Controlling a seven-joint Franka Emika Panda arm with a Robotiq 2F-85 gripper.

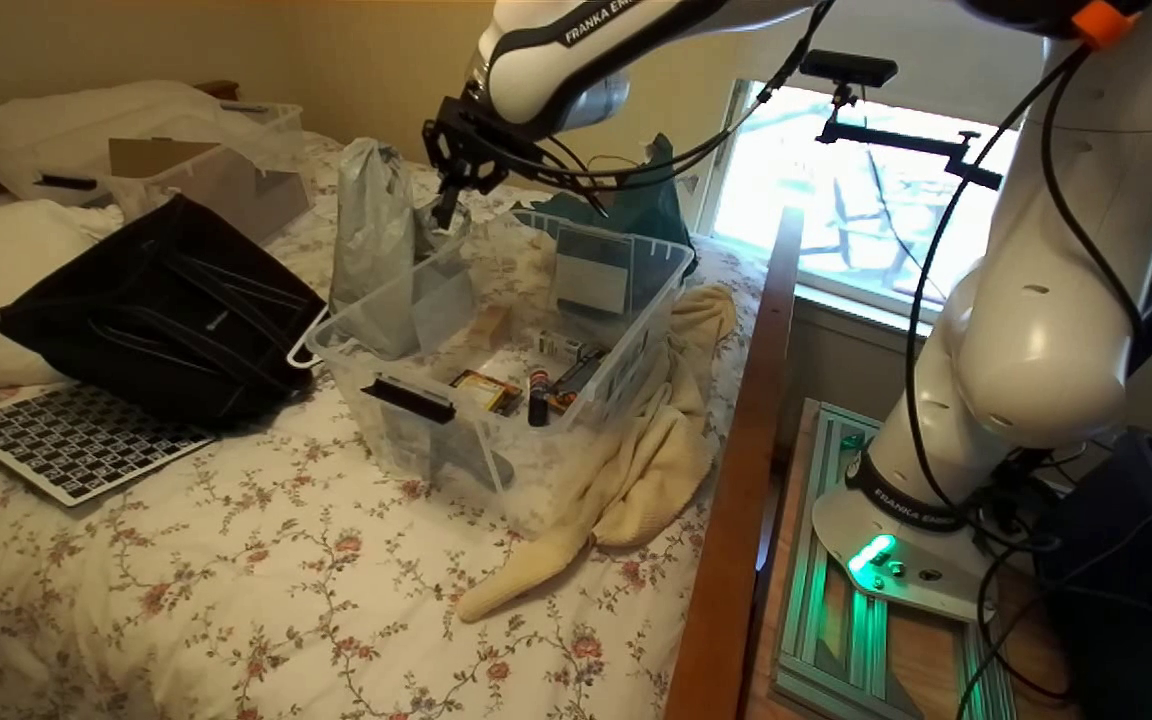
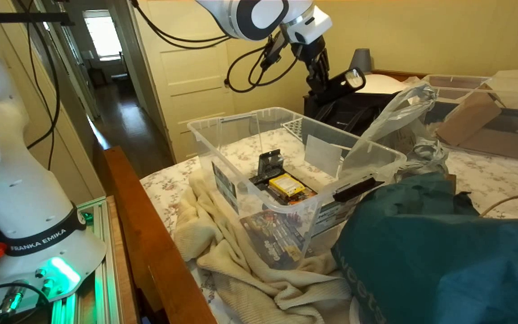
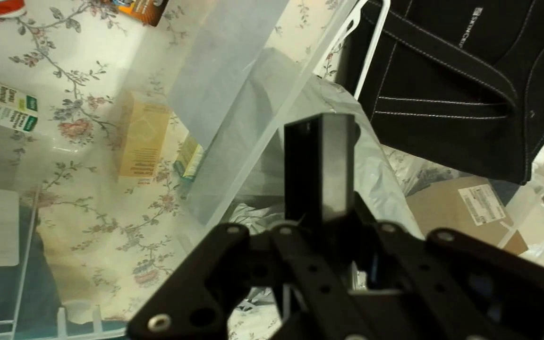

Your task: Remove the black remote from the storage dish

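Pincer (image 2: 318,86) hangs in mid-air, clamped on the black remote (image 2: 339,88) | remote juts tilted from its grip | storage dish (image 1: 386,442) sits below it, off to one side

Black bag (image 1: 176,315), floral bedding (image 1: 336,610), rumpled cream blanket (image 1: 661,475), teal bag (image 2: 425,256)

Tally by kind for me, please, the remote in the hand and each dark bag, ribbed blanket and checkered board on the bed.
Remote: 1, in the hand
Dark bags: 2 (black bag, teal bag)
Ribbed blanket: 1
Checkered board: 1
Total: 5
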